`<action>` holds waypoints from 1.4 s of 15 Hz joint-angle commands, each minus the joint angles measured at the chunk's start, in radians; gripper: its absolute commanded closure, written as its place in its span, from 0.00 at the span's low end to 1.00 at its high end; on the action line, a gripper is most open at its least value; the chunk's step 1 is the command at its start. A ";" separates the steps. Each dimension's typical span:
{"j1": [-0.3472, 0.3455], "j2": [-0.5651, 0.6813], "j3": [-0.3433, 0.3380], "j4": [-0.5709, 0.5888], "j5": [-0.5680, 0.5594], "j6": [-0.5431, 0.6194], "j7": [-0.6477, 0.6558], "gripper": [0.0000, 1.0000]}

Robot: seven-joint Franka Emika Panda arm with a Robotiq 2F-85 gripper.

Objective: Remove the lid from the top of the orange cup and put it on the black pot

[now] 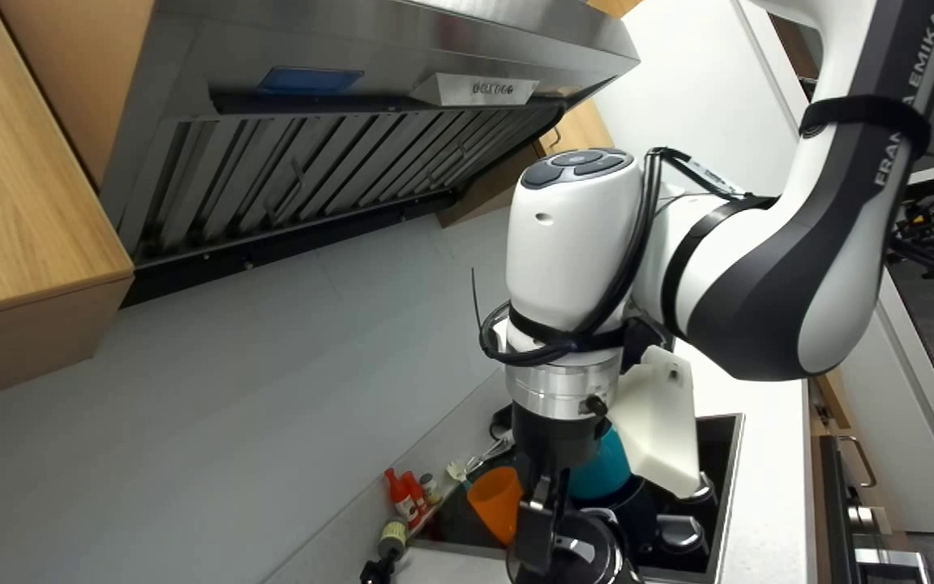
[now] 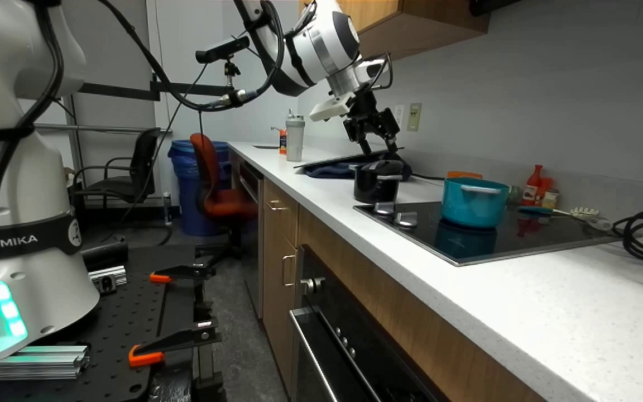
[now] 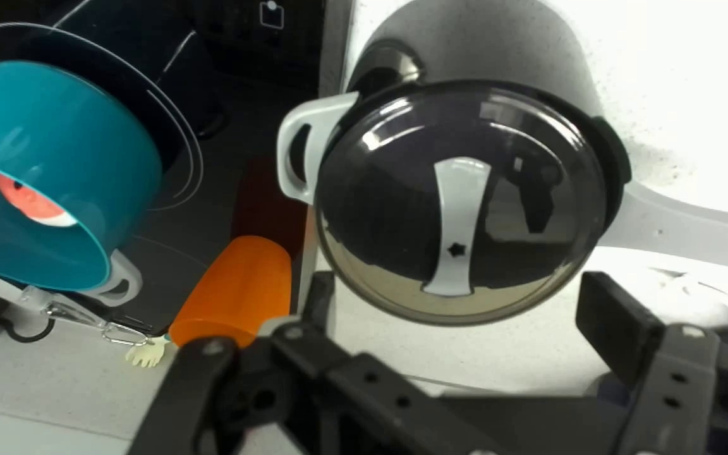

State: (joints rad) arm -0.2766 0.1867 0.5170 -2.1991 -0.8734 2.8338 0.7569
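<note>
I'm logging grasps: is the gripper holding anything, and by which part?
Nothing is held: the gripper is open, and the lid rests on the black pot.

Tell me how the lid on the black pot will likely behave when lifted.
The lid looks stiff, judging by its clean round outline. Its glossy, reflective surface may be slippery; the grey handle probably offers better grip.

Pot (image 2: 370, 186): smooth, glossy. Lid (image 3: 459, 208) on pot: glassy, smooth, strongly reflective. Cup (image 3: 253, 281) near pot: smooth, plastic-looking. Cooktop (image 2: 539, 237) beside pot: glass-like, mirror-glossy. Table (image 2: 545, 312) under pot: smooth, speckled. Cabinet (image 2: 377, 296) below pot: wood-grained. Claw (image 2: 379, 147) near pot: mostly matt.
</note>
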 commanded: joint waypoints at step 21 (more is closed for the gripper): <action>0.064 -0.554 -0.062 -0.310 0.421 -0.171 -0.231 0.00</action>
State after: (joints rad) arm -0.2785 -0.2181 0.4832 -2.4508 -0.5700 2.7562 0.6011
